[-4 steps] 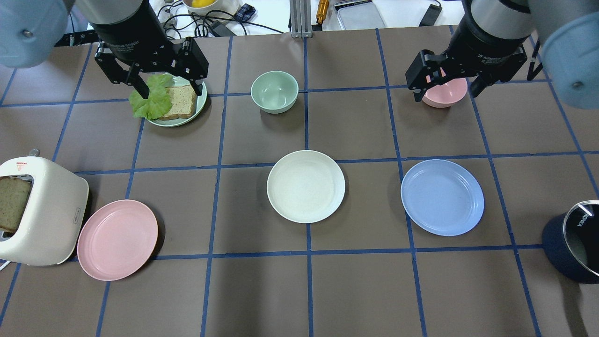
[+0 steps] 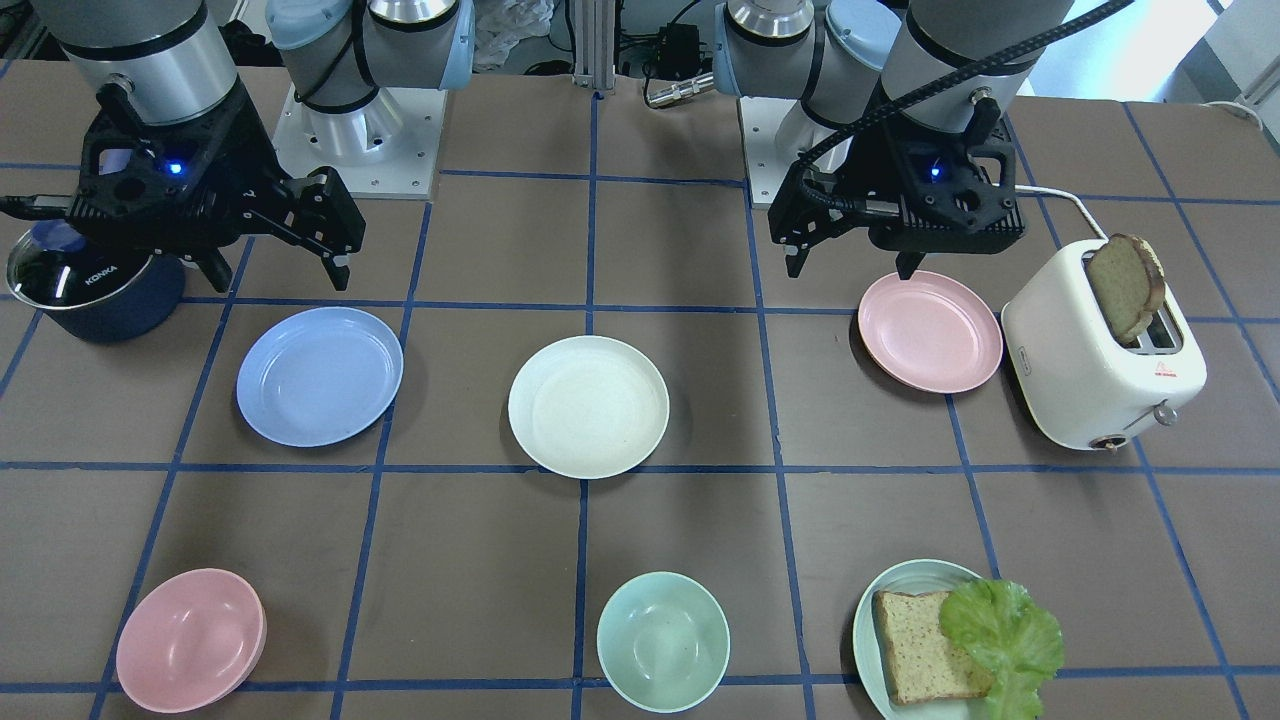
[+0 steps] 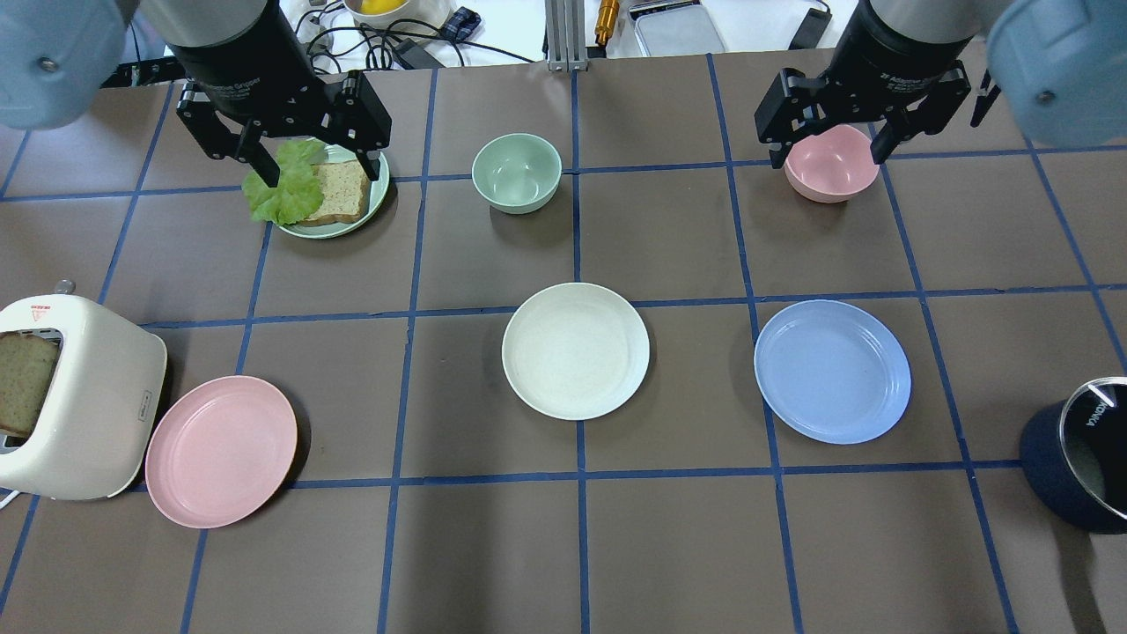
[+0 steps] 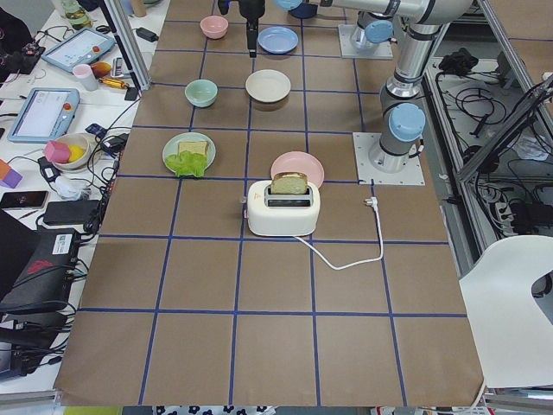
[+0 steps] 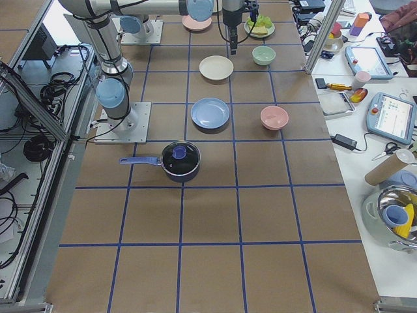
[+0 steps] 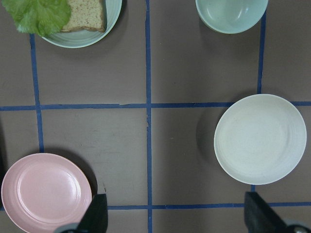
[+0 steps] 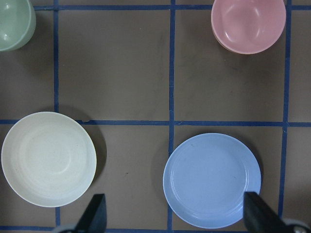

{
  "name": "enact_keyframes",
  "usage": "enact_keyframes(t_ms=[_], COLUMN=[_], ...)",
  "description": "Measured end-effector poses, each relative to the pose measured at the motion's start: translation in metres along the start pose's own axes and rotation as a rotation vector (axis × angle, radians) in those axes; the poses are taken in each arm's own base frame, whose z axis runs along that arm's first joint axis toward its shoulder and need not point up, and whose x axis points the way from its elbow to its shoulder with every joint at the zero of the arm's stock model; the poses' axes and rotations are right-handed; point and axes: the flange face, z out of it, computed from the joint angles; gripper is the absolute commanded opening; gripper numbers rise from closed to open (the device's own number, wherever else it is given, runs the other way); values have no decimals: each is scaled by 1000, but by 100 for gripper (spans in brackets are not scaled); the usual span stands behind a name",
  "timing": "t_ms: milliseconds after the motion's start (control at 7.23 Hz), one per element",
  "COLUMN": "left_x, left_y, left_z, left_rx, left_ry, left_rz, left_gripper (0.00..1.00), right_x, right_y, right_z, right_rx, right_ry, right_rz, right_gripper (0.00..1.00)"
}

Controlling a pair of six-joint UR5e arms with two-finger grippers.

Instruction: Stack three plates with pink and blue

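Three plates lie apart on the table. The pink plate [image 3: 220, 451] is at the left beside the toaster, the cream-white plate [image 3: 575, 350] is in the middle and the light blue plate [image 3: 832, 371] is at the right. My left gripper [image 3: 321, 172] is open and empty, high over the table between the pink and cream-white plates. My right gripper [image 3: 828, 157] is open and empty, high over the blue plate's left edge. The left wrist view shows the pink plate [image 6: 46, 191] and the cream-white plate [image 6: 260, 138]. The right wrist view shows the cream-white plate [image 7: 48, 158] and the blue plate [image 7: 211, 180].
A white toaster [image 3: 79, 396] with a bread slice touches the pink plate's left side. A pale green plate [image 3: 339, 224] with bread and lettuce, a mint bowl [image 3: 516, 173] and a pink bowl [image 3: 832, 172] stand at the far side. A dark lidded pot [image 3: 1083, 458] is at the right edge.
My right gripper has shifted a little up and left in the overhead view, still open. The left gripper and the plates have not moved.
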Motion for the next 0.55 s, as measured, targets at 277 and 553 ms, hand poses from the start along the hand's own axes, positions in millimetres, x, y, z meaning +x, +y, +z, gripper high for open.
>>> enact_keyframes(t_ms=[277,553], left_x=[-1,-1], left_y=[-1,-1], left_z=[0,1], left_rx=[-1,-1], left_ry=[0,-1], left_rz=[0,4], left_gripper=[100,100], right_x=[1,3], right_y=[1,2], right_z=[1,6], right_rx=[-6,-6], right_ry=[2,6], right_rz=[-5,-5], right_gripper=[100,100])
